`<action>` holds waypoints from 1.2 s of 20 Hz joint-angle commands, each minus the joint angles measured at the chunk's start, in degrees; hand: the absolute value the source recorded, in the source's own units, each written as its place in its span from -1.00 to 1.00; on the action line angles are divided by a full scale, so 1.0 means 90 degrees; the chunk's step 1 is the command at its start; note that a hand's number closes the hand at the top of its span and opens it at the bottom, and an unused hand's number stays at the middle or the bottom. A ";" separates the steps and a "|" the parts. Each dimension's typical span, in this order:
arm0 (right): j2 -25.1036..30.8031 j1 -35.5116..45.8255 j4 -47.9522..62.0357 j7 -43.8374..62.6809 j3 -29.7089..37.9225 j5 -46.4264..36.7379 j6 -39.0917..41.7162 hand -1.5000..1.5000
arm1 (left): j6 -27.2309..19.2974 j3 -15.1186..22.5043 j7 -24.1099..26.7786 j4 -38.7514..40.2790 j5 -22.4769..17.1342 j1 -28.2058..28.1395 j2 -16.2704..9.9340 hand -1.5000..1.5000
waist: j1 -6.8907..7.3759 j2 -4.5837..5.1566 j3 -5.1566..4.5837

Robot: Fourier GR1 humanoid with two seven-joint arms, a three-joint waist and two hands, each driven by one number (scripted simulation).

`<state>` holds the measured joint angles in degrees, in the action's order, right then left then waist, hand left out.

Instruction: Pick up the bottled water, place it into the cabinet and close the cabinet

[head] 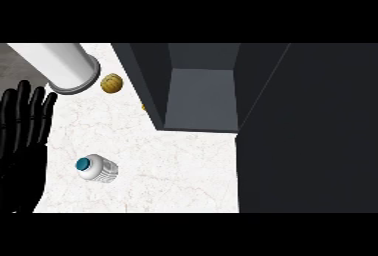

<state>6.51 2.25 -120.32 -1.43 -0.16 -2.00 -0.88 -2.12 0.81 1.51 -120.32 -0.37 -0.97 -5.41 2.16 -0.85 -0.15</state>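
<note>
Water bottle (97,168) upright on counter (177,165), teal cap up (untouched). Left hand (22,145) at left edge, fingers straight, holding nothing. Cabinet (203,95) open.

A white marbled bench (170,165) carries the loose things. A round yellow-brown fruit-like object (111,83) lies on the bench toward its far edge. Just beside that object, on its left, a white cylinder with a grey rim (65,65) slants in from the upper left corner.
</note>
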 commanded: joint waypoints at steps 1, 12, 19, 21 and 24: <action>-0.0103 0.0031 -0.0140 0.0027 -0.0130 0.0175 0.0095 -1.00 | 0.0758 -0.0555 0.0643 0.0578 -0.0842 0.0081 -0.0385 -1.00 | -0.0239 0.0096 0.0011; -0.0266 -0.1585 -0.1139 0.1510 -0.0815 0.1153 0.0410 -1.00 | 0.4498 -0.0615 -0.0565 0.0936 -0.4672 -0.0950 -0.2625 -1.00 | -0.0309 0.0038 0.0000; -0.0117 -0.2913 -0.2564 0.1827 -0.0893 0.1443 0.0557 -1.00 | 0.5477 -0.1696 -0.0788 0.1236 -0.6126 -0.1632 -0.3669 -1.00 | -0.0244 0.0063 0.0017; -0.0157 -0.3270 -0.2669 0.1580 -0.0978 0.1342 0.0678 -1.00 | 0.5870 -0.1925 -0.0775 0.1921 -0.6320 -0.1307 -0.3851 -1.00 | -0.0284 0.0075 0.0017; -0.0170 -0.3609 -0.2883 0.1538 -0.1283 0.1077 0.0759 -1.00 | 0.5893 -0.1890 -0.0943 0.2025 -0.5978 -0.1181 -0.3698 -1.00 | -0.0300 0.0075 0.0016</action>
<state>5.05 -24.09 -139.01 11.68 -9.46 9.15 5.16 48.17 -14.29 -5.68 -105.00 -53.53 -12.05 -37.40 -0.40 -0.20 -0.01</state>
